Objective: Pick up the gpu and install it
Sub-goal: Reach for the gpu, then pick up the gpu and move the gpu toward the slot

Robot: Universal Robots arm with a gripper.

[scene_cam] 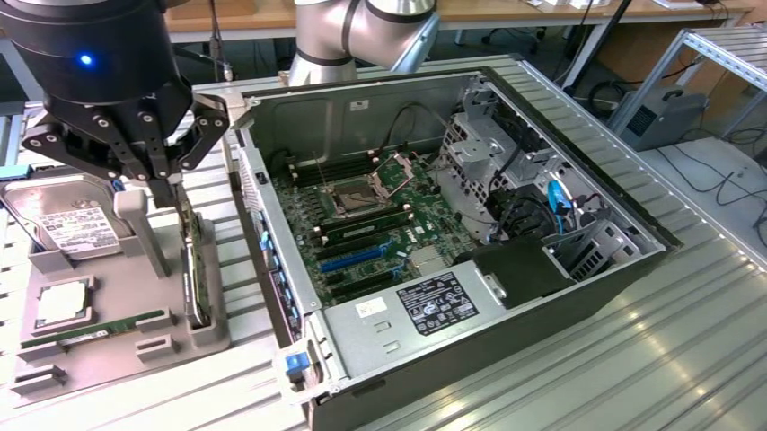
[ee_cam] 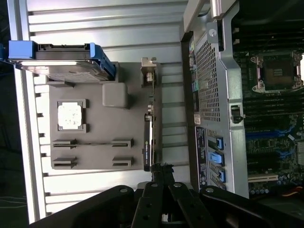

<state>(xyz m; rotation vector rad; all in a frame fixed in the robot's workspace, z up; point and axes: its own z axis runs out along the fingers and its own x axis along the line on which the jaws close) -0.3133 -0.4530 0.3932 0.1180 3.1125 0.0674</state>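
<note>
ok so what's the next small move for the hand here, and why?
Probably open the hand. It looks shut and empty above the gray holder, where the gpu stands on edge in its slot, untouched. Shut, it couldn't straddle the card's top edge.

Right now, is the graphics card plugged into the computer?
No, the graphics card stands on its edge in the grey holder outside the computer case.
</note>
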